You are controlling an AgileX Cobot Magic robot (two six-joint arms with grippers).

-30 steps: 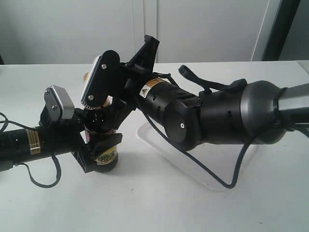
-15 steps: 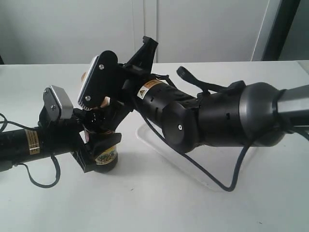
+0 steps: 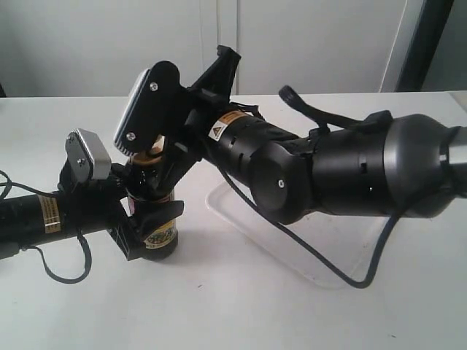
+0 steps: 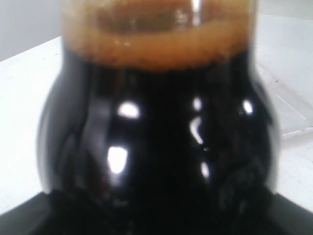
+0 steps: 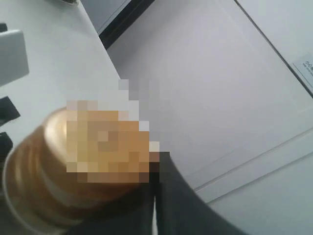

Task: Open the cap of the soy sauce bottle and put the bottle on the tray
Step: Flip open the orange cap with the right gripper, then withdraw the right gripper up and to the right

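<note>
The soy sauce bottle (image 3: 159, 232) stands upright on the white table, left of the tray (image 3: 328, 251). My left gripper (image 3: 149, 219) is shut on its body; in the left wrist view the dark bottle (image 4: 156, 137) fills the frame between the jaws. The copper-gold cap (image 3: 154, 154) peeks out under the right wrist. My right gripper (image 3: 164, 166) comes in from the right at cap height. In the right wrist view the cap (image 5: 58, 176) sits right beside the dark fingers (image 5: 181, 205), which stand together with only a thin slit between them. Whether the cap is lifted is hidden.
The right arm (image 3: 343, 175) stretches over the tray, and its black cable (image 3: 321, 264) hangs across it. A corner of the tray (image 4: 288, 112) shows past the bottle in the left wrist view. White wall panels (image 3: 219, 44) stand behind the table.
The right wrist has risen and tilted a little above the bottle's top, and the right arm has shifted slightly right. The left arm and bottle have stayed put.
</note>
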